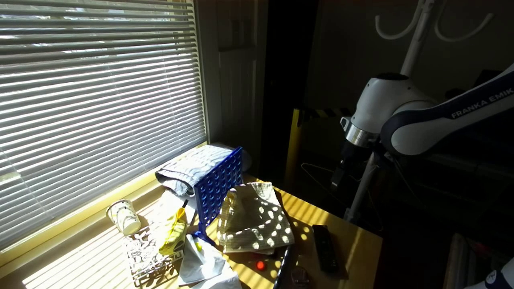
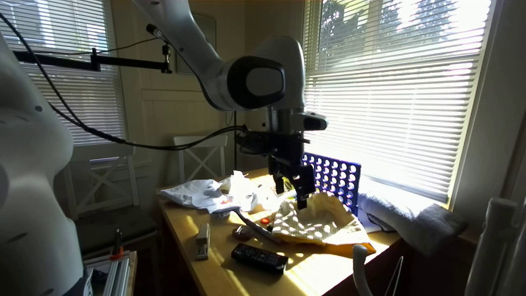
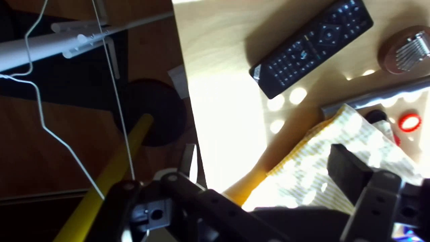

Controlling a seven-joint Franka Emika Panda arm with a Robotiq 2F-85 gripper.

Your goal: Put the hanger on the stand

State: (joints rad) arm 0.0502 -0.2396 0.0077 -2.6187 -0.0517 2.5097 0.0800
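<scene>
The stand [image 1: 415, 50] is a slim white pole with curved hook arms, behind the robot arm in an exterior view. Parts of it show in an exterior view [image 2: 489, 250] at lower right and in the wrist view [image 3: 37, 48]. The thin pale wire hanger [image 3: 44, 127] is at the left of the wrist view, beside the table edge; part is hidden behind the gripper. It shows faintly in both exterior views [image 1: 304, 164] [image 2: 397, 273]. I cannot tell what holds it. My gripper [image 3: 268, 164] is open and empty, above the table's edge, pointing down [image 2: 291, 195]; it also shows dark [image 1: 341, 176].
The table holds a striped cloth [image 1: 257, 224], a blue grid game [image 1: 219, 188], a black remote [image 3: 312, 47], a kalimba [image 3: 404, 50] and a stapler [image 2: 203, 242]. A yellow post [image 1: 294, 140] stands beyond the table edge. Window blinds [image 1: 100, 100] border the table.
</scene>
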